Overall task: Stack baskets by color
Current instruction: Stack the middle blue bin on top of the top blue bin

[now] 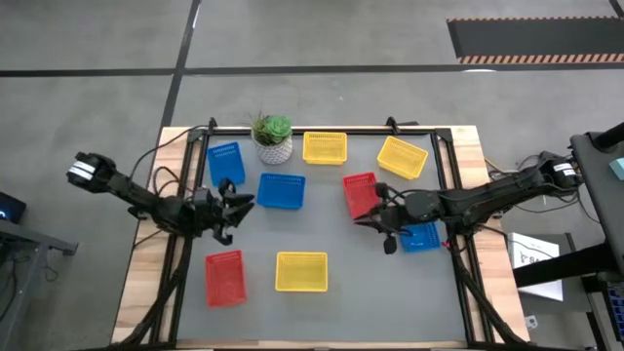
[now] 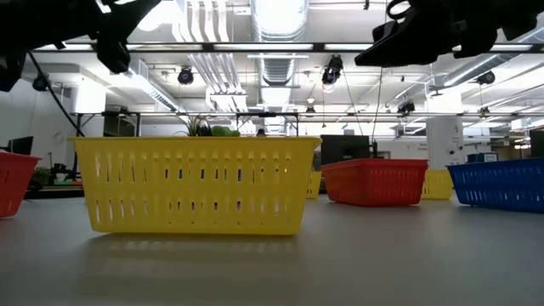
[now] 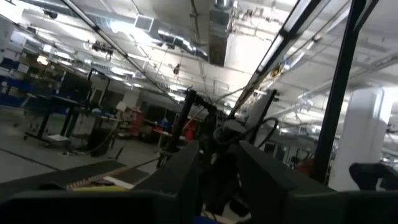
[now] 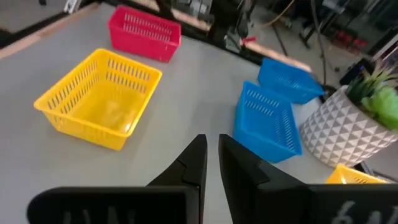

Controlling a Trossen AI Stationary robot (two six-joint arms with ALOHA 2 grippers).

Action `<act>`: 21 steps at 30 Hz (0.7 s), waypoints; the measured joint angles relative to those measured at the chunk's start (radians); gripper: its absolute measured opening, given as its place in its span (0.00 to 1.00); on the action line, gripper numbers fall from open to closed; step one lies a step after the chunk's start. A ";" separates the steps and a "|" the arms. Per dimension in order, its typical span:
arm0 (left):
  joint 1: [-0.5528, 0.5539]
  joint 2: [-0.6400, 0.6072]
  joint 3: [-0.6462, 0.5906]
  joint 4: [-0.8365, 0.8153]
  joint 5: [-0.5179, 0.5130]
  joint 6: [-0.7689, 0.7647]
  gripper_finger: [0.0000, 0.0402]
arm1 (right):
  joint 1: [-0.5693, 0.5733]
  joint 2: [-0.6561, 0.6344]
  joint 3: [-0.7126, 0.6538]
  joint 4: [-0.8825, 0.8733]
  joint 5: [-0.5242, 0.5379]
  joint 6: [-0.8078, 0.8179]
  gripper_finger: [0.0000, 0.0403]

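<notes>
**Baskets scattered over the table, both grippers empty**

Eight baskets in sight from above, spread across the grey table.

Right gripper up over the table, jaws drawn nearly together with only a slim gap, grasping nothing. Just beside those jaws, a red basket. Behind them, under the right arm, a blue basket. Ahead of them across bare table, a yellow basket, with a second red basket beyond it. Off to one side, a second blue basket and a third blue basket, both near a potted plant.

Left gripper tilted up toward the ceiling, jaws released and spread, nothing between them. Near those jaws, the second blue basket, with the third just beyond.

Well apart from both pairs of jaws, along the far edge, a second yellow basket and a third yellow basket.
</notes>
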 joint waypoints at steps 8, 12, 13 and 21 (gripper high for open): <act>0.000 0.140 0.105 -0.047 -0.023 -0.058 0.24 | 0.000 -0.091 -0.045 0.041 0.000 0.001 0.08; 0.002 0.171 0.159 -0.184 -0.040 -0.124 0.24 | 0.000 -0.104 -0.048 0.036 0.000 0.001 0.08; 0.002 0.175 0.174 -0.236 -0.049 -0.142 0.24 | 0.000 -0.105 -0.048 0.036 0.000 0.001 0.08; 0.026 0.161 0.345 -0.762 -0.075 -0.355 0.24 | 0.000 -0.103 -0.049 0.034 0.002 -0.005 0.08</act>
